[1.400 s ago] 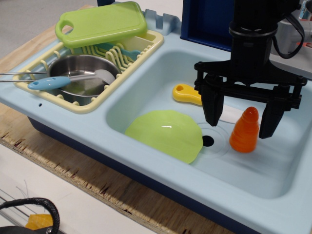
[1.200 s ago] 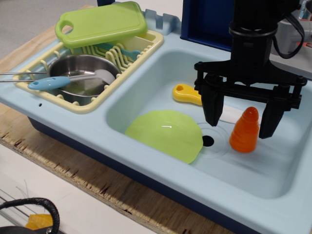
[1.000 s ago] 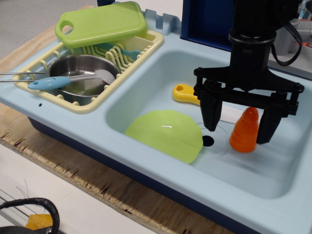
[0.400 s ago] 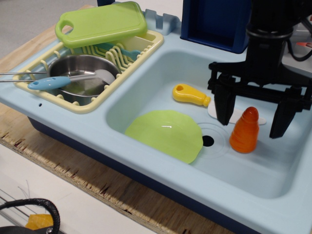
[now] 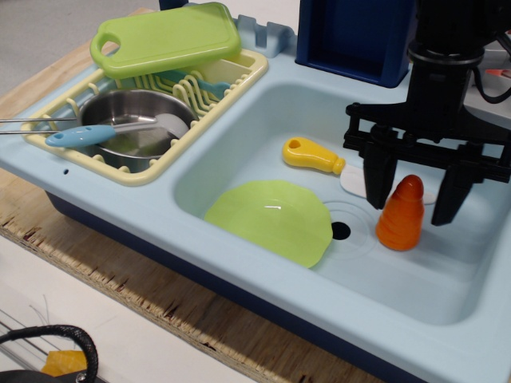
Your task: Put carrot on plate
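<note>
The orange ridged carrot [image 5: 401,216] stands upright on the sink floor, right of the drain. The lime-green plate [image 5: 271,220] lies in the sink at the front left, leaning against the sink wall. My black gripper [image 5: 409,209] hangs over the carrot with its jaws open. One finger [image 5: 375,182] is left of the carrot and the other [image 5: 446,196] is right of it, neither touching it. The carrot is not yet between them.
A yellow-handled white toy knife [image 5: 313,155] lies behind the carrot. The drain hole [image 5: 340,230] is between plate and carrot. A dish rack [image 5: 94,156] at left holds a steel pot [image 5: 136,116], a blue-handled utensil [image 5: 78,135] and a green cutting board [image 5: 168,37].
My gripper has shifted right and slightly back, and its fingers have drawn a little closer together. The carrot and plate have not moved.
</note>
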Controlling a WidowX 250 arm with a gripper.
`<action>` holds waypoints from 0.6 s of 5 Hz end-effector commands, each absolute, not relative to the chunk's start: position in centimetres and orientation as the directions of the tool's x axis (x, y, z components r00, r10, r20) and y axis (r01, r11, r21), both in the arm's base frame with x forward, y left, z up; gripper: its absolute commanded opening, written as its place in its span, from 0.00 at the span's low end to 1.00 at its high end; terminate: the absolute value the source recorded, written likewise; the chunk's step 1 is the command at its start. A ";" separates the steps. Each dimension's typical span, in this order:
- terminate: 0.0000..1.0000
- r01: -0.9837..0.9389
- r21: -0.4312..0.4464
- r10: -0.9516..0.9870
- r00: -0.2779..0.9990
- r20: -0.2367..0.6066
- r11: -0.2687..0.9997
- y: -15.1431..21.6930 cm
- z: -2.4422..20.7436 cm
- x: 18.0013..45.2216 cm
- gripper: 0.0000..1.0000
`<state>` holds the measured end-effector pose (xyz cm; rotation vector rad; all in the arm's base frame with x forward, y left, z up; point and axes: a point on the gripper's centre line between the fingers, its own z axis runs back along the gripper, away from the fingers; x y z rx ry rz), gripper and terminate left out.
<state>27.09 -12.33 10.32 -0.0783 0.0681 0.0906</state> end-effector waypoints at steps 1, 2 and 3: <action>0.00 -0.085 -0.090 0.083 0.996 -0.035 0.992 -12.7 11.3 27.4 0.00; 0.00 -0.089 -0.088 0.086 0.996 -0.039 0.992 -12.6 11.2 27.3 0.00; 0.00 -0.093 -0.078 0.093 0.996 0.002 0.993 -12.5 13.4 27.7 0.00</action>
